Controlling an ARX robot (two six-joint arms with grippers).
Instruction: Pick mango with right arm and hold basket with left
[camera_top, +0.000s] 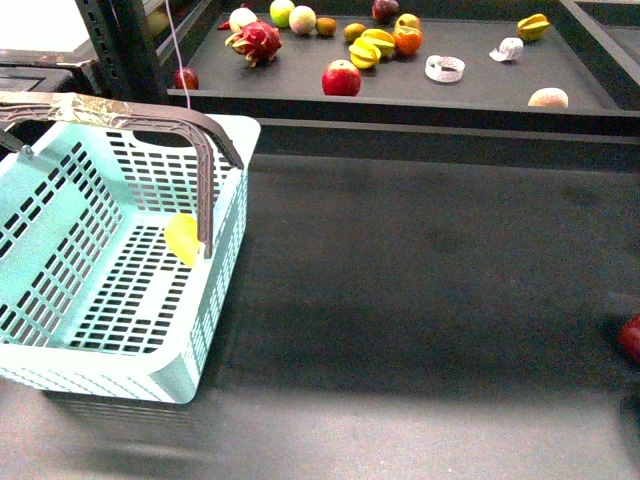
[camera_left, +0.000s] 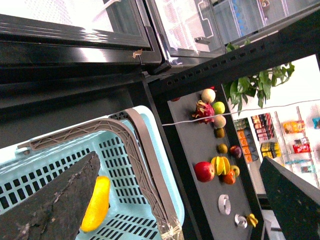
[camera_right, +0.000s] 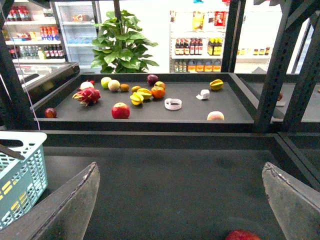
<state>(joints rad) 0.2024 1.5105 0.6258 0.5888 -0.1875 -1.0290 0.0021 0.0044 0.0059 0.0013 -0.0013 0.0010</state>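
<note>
My right gripper (camera_right: 180, 170) hangs released, its jaws spread wide with nothing between them. Under it is bare dark counter, with a red fruit (camera_right: 242, 235) just below. The mango does not show in the right wrist view. Only a corner of the basket (camera_right: 20, 170) shows, well off to this gripper's left.

My left gripper (camera_left: 178, 159) is also spread wide and grasping nothing. It hovers over the basket (camera_left: 150, 220) and is not on its handle (camera_left: 142, 160). The mango (camera_left: 97, 202) lies right beside one left finger (camera_left: 50, 205), its long axis running roughly along that finger.

From the front, the mango (camera_top: 183, 240) rests inside the basket by the handle's upright, near the wall that faces my right arm. So the left arm is far nearer. I judge the right would have to cross leftward and reach over that wall.
</note>
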